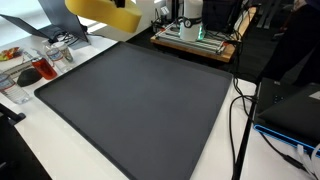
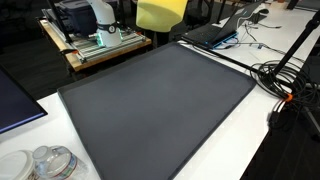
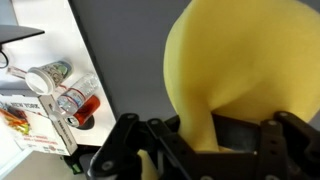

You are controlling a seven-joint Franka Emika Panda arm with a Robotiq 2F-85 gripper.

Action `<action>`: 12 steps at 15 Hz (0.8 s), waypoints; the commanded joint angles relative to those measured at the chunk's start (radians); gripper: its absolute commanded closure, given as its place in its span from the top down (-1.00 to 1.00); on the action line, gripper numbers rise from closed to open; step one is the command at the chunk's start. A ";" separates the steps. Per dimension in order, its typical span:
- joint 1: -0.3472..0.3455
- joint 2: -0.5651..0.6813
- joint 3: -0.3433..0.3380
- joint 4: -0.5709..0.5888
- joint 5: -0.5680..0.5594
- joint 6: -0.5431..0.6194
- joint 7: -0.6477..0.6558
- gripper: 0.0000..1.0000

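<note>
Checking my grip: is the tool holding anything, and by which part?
Yes: the tool pinches the yellow object by its narrow end nearest the wrist camera.

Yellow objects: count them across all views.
1: the yellow rounded soft object, held in the tool near the far edge of the dark grey mat. Others may be hidden.

A dark mat [image 2: 160, 110] covers most of the white table [image 2: 245, 145]. A yellow object [image 2: 160, 15] hangs over the far edge. A clear bottle and a white-lidded cup sit at the near left corner. A laptop [image 2: 215, 33] lies by the far right corner, and cables [image 2: 285, 75] run along the right edge.
</note>
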 commanded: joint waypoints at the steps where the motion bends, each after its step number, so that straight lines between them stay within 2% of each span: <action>1: 0.014 0.010 0.011 0.039 0.036 -0.004 -0.116 -1.00; 6: 0.030 0.035 0.017 0.082 0.108 -0.001 -0.241 -1.00; 11: 0.038 0.075 0.023 0.119 0.151 -0.003 -0.289 -1.00; 12: 0.039 0.084 0.023 0.127 0.157 -0.009 -0.294 -0.50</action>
